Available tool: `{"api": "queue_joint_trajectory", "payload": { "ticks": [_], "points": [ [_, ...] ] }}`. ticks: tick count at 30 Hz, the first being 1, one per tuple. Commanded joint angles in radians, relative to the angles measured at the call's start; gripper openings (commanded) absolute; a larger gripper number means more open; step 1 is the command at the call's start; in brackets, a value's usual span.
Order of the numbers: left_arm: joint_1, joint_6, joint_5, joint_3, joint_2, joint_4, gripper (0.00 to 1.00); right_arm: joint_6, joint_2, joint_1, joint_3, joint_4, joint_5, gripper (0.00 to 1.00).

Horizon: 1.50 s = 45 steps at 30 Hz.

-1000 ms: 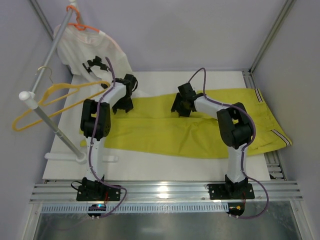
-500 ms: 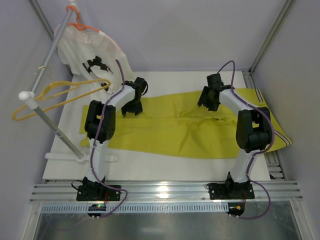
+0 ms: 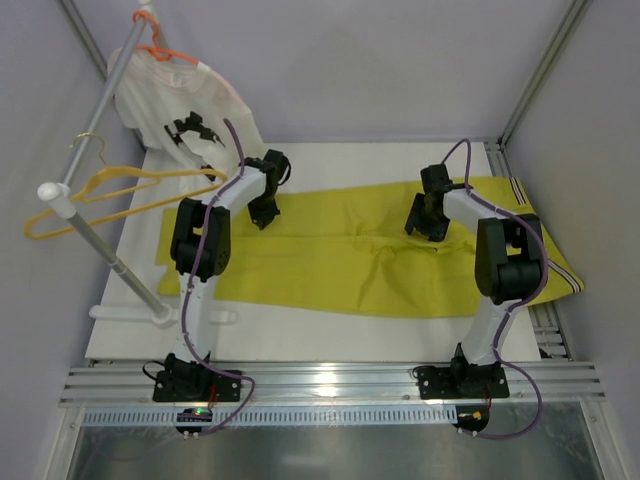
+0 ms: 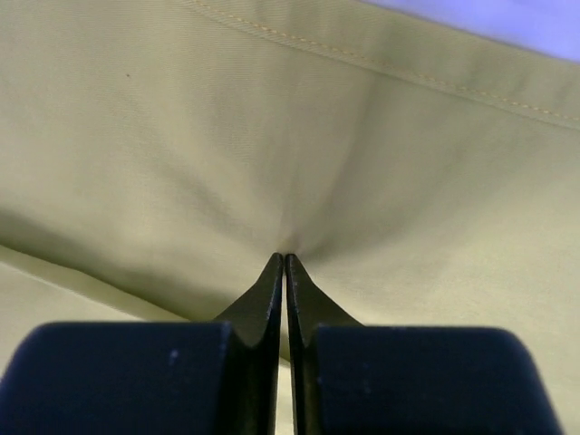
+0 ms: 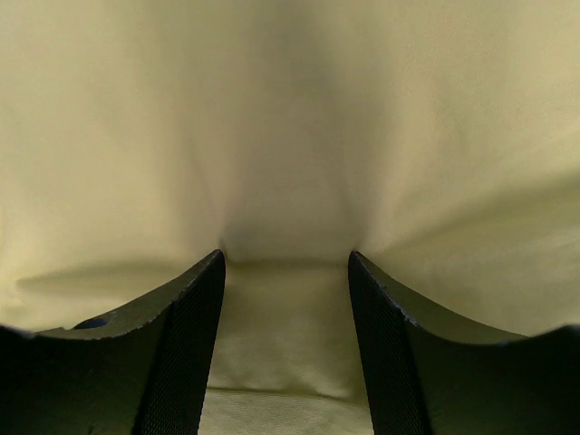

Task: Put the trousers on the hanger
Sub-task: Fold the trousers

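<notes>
Through the left wrist camera I see my left hand point(image 4: 286, 263) closed, its two dark fingers point(image 4: 265, 299) pressed tip to tip with only a hairline gap between them. The tips pinch the yellow-green cloth of the trousers point(image 4: 163, 136), which fills nearly the whole frame, and soft creases fan out from the pinch point. A stitched seam point(image 4: 381, 62) runs slantwise across the top of the cloth. Beyond it, a pale lilac strip point(image 4: 517, 18) shows in the upper right; I cannot tell whether it is tabletop.

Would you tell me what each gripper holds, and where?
The left gripper pinches the trousers near their far edge; the right gripper, open, holds nothing.
</notes>
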<state>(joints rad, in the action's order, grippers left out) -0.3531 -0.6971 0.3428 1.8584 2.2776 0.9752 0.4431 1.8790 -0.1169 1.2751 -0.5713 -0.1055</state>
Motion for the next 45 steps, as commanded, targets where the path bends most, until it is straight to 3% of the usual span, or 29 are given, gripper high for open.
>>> {"api": "queue_joint_trajectory", "payload": {
  "ticks": [1,11,20,28,36,42,45],
  "points": [
    [0.058,0.028,0.041,0.031,0.086,0.009,0.01,0.016,-0.004,-0.009,-0.049,0.050,0.038,0.60],
    [0.150,0.053,0.058,0.111,0.108,0.048,0.01,0.105,-0.023,-0.076,-0.125,0.137,0.093,0.59],
    [0.135,0.042,0.059,0.058,0.020,0.036,0.04,0.177,0.012,-0.115,-0.063,0.163,0.136,0.60],
    [0.007,0.021,0.022,-0.162,-0.150,-0.076,0.23,0.201,0.089,-0.141,0.010,0.180,0.211,0.59],
    [-0.188,0.065,0.120,-0.185,-0.214,-0.101,0.41,0.220,0.117,-0.147,0.061,0.196,0.243,0.59],
    [-0.279,0.102,0.067,-0.200,-0.273,-0.150,0.45,0.186,0.014,-0.129,0.170,-0.005,0.147,0.61],
    [-0.314,0.136,0.029,-0.220,-0.302,-0.185,0.47,0.209,-0.081,-0.051,0.172,-0.107,0.110,0.65]
  ]
}}
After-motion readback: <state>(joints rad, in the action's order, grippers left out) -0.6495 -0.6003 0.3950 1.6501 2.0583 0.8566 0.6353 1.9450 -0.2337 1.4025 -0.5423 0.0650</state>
